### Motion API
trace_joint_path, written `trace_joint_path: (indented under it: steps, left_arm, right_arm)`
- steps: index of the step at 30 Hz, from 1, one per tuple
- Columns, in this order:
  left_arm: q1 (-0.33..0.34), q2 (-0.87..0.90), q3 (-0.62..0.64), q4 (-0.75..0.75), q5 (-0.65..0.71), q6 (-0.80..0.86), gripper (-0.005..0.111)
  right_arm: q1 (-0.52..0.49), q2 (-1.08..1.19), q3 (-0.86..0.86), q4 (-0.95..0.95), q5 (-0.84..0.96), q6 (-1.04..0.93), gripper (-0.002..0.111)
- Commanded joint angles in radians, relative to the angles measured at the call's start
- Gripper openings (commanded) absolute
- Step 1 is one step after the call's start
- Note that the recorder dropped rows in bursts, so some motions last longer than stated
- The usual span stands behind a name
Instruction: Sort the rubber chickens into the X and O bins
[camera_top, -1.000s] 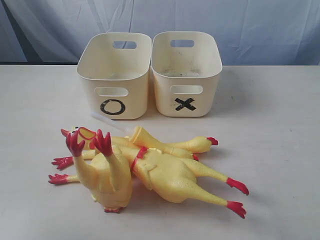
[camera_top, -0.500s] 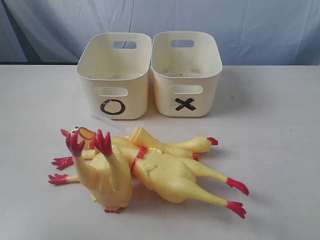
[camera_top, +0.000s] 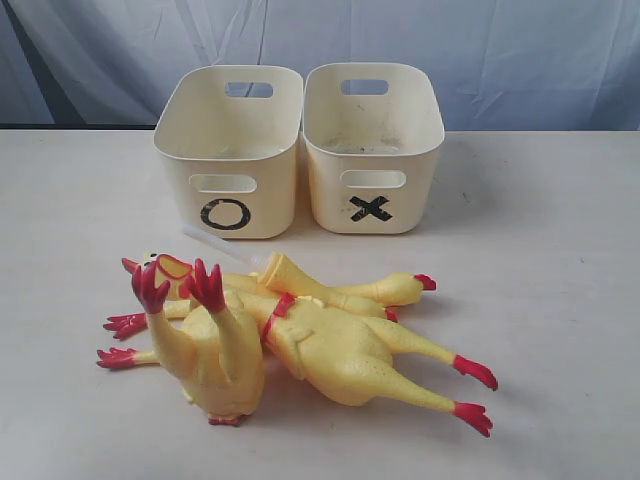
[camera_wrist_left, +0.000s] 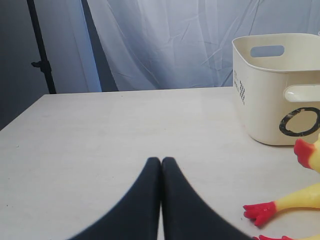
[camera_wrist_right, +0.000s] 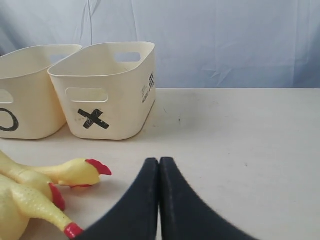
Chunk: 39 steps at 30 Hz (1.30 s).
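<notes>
Rubber chickens (camera_top: 300, 340) piled on the tabletop (camera_top: 560, 300) — outside both bins.
The pile lies at 6 o'clock from the bins, near them but apart, with one chicken feet-up on its 9 o'clock side. The O bin (camera_top: 260, 205) stands just beside the X bin (camera_top: 330, 205), at its 9 o'clock. Left hand (camera_wrist_left: 161, 162) and right hand (camera_wrist_right: 159, 162) — fingers pressed together, gripping nothing.

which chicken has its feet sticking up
The front-left rubber chicken: its red feet stick up above the pile, while the other chickens lie with theirs down on the table.
</notes>
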<state>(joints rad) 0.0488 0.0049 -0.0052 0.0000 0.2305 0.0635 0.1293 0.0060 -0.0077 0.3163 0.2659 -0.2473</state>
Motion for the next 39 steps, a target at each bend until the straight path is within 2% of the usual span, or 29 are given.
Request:
trace_joint_path:
  steps: [1, 7, 16, 22, 30, 33, 37, 39]
  left_arm:
    - [0.0, -0.005, 0.005, 0.0, 0.0, 0.0, 0.0]
    - [0.0, -0.005, 0.005, 0.0, 0.0, 0.0, 0.0]
    - [0.0, -0.005, 0.005, 0.0, -0.011, 0.0, 0.0]
    - [0.0, -0.005, 0.005, -0.195, -0.196, -0.002, 0.0]
    - [0.0, -0.005, 0.005, -0.21, -0.37, -0.005, 0.0]
    - [0.0, -0.005, 0.005, -0.212, -0.424, -0.167, 0.0]
    - [0.0, -0.005, 0.005, -0.199, -0.528, -0.614, 0.0]
    - [0.0, -0.005, 0.005, -0.161, -0.561, -0.648, 0.0]
  right_arm:
    - [0.002, -0.006, 0.008, 0.015, -0.014, -0.002, -0.001]
    - [0.002, -0.006, 0.008, 0.159, -0.014, -0.002, -0.001]
    - [0.002, -0.006, 0.008, 0.162, -0.014, -0.002, -0.001]
    - [0.002, -0.006, 0.008, 0.162, -0.014, -0.002, -0.001]
    - [0.002, -0.006, 0.008, 0.162, -0.014, -0.002, -0.001]
    - [0.002, -0.006, 0.008, 0.162, -0.014, -0.002, -0.001]
    - [0.002, -0.006, 0.008, 0.162, -0.014, -0.002, -0.001]
    - [0.002, -0.006, 0.008, 0.162, -0.014, -0.002, -0.001]
